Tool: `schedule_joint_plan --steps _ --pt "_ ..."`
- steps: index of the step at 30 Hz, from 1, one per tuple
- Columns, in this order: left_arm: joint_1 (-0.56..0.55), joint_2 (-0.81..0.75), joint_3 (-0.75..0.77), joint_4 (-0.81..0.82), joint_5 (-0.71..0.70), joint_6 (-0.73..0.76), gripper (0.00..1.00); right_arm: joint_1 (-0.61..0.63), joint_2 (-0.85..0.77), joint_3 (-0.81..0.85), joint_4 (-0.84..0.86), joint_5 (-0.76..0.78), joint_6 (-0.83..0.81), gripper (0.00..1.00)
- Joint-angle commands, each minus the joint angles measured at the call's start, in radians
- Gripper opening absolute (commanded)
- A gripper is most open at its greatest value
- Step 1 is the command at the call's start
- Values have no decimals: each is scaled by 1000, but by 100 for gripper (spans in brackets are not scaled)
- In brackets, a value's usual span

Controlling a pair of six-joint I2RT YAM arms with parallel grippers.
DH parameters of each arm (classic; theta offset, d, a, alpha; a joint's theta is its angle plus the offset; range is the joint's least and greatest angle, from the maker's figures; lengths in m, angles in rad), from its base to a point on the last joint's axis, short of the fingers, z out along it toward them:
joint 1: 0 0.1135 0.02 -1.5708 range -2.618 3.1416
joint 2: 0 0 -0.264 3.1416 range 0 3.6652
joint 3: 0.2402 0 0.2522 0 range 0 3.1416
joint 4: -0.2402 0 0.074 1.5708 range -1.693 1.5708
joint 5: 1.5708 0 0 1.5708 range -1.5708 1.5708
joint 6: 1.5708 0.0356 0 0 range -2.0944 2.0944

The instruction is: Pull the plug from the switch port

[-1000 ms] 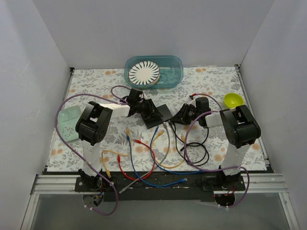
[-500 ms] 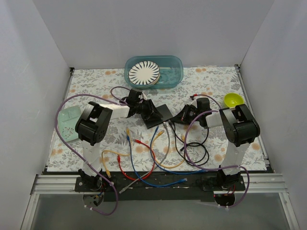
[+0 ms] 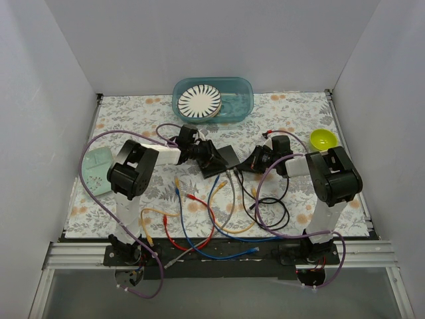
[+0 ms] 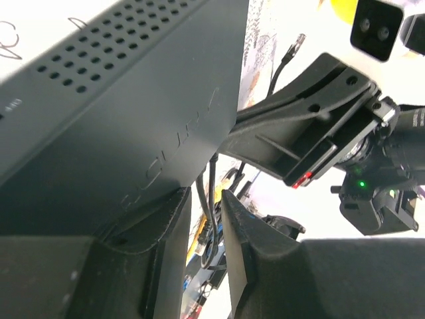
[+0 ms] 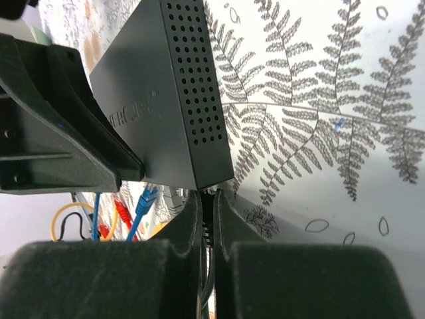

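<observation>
— Switch (image 3: 224, 157) position?
— Flat on the patterned cloth (image 3: 133, 109), just in front of the tub (image 3: 242, 109) but apart from it, with the socket edge turned away from the tub.
— And the left gripper (image 4: 206, 193)?
— Tips over the switch, near the right part of its socket edge. Fingers a narrow gap apart, with nothing seen clamped between them.
— Right gripper (image 5: 207, 194)?
— Further from the tub, at the socket edge. Fingers pressed together on the plug (image 5: 207, 212), thin and dark, right against the switch. Hard to tell whether seated or not.
— Anything else nearby?
— Loose coloured cables (image 3: 199, 222), spread out further from the tub.
— Any change from a second ago?
— Very little. Left elbow shifted slightly to the right, left gripper nudged closer onto the switch. Switch and right gripper in the same place as before.
</observation>
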Motion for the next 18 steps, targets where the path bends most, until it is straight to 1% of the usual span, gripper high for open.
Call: schedule_joint_plan --steps 1,4,7,13,18 --pt "-4 18 -21 14 -46 -18 25 6 -31 -32 -205 83 -89 1" --pt "-4 8 -33 35 -55 -28 25 9 -59 -49 -231 95 -106 1" --pt "-5 -15 -33 60 -36 -42 25 9 -57 -37 -251 101 -117 1" --pt "-59 -60 -38 58 -12 -42 24 8 -39 2 -271 108 -126 1" --pt "-111 -48 -59 57 -12 -39 20 9 -39 6 -277 111 -128 1"
